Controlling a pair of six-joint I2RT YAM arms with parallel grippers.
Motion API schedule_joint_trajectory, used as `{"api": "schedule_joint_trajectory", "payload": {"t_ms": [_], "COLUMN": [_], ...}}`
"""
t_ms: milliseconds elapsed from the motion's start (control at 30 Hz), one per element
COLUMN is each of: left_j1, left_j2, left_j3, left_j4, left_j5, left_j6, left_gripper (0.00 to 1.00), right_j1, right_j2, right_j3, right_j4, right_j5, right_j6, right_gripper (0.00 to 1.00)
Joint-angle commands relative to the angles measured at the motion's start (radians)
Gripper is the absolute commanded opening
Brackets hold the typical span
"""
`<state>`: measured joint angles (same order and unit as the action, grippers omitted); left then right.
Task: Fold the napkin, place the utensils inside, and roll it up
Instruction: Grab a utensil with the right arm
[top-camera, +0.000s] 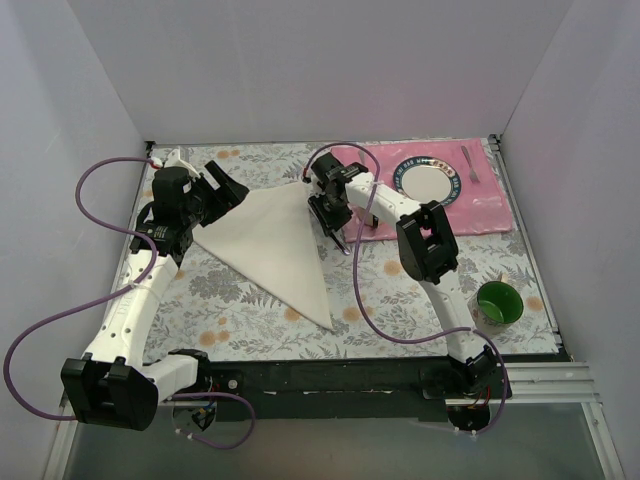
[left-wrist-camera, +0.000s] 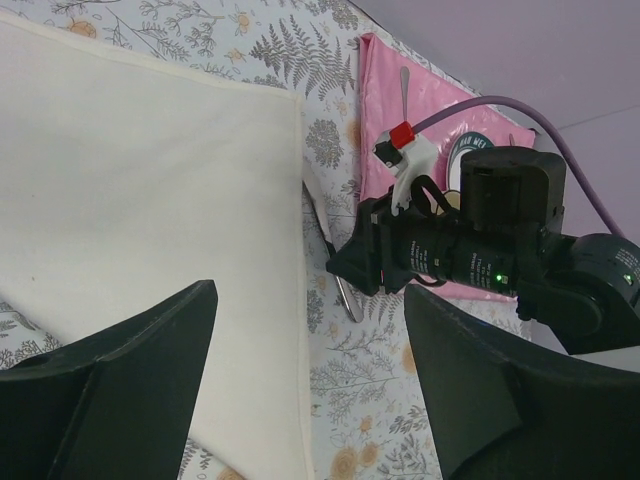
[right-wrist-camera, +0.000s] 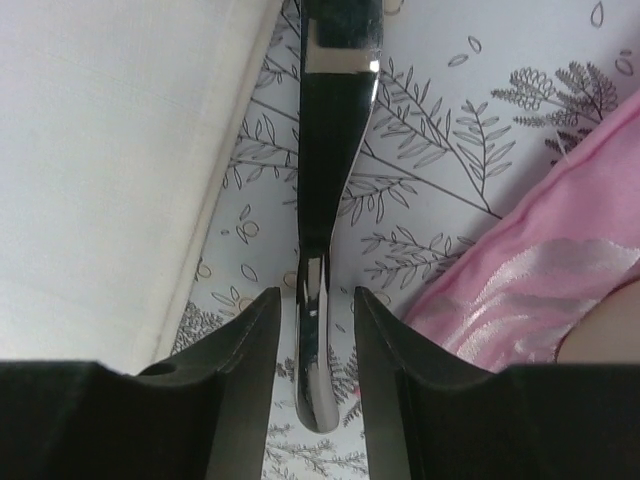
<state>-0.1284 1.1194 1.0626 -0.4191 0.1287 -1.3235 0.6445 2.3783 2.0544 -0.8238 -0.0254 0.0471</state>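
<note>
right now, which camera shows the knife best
Right wrist: the knife runs up mid-frame, its handle inside the open right tool, beside the napkin. Left wrist shows nearly all of it by the right arm; top external, barely a sliver.

upper right: pink placemat (top-camera: 485, 210) carrying a dark-rimmed plate (top-camera: 428, 183) and a fork (top-camera: 470, 164); green cup (top-camera: 498, 302) lower right on the floral tablecloth (top-camera: 230, 300).

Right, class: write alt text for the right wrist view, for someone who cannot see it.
The right pincer, open, straddles one end of a silver knife lying on leaf-printed tablecloth. An off-white napkin edge lies left of it, a pink placemat corner right.
</note>
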Motion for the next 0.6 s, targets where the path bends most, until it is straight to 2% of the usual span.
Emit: {"api": "schedule_joint_trajectory", "payload": {"t_ms": [0, 167, 333, 367, 433, 567], "left_j1": [-0.004, -0.004, -0.004, -0.004, -0.004, -0.004], "left_j2": [-0.017, -0.02, -0.023, -0.024, -0.021, -0.017], "left_j3": [0.014, 0.011, 0.014, 0.014, 0.017, 0.016], "left_j4": [-0.003, -0.004, -0.007, -0.009, -0.009, -0.007], "left_j5": [0.011, 0.008, 0.003, 0.005, 0.008, 0.02], "left_j6": [0.013, 0.015, 0.015, 0.015, 0.015, 0.012], "left_gripper": [0.76, 0.76, 0.76, 0.76, 0.76, 0.76], "right_j1": [0.004, 0.014, 0.032, 0.032, 0.03, 0.032], "right_j2": [0.012, 0.013, -0.025, -0.03, -0.015, 0.056], "right_j3": [0.015, -0.011, -0.118, -0.157, -0.174, -0.109], "right_j4": [-0.074, -0.09, -0.086, -0.066, -0.054, -0.118], "right_j5": [0.013, 0.018, 0.007, 0.005, 0.01, 0.07], "right_j6": [-0.033, -0.036, -0.02, -0.015, -0.013, 0.003], "right_gripper": [0.44, 0.43, 0.4, 0.38, 0.24, 0.1]}}
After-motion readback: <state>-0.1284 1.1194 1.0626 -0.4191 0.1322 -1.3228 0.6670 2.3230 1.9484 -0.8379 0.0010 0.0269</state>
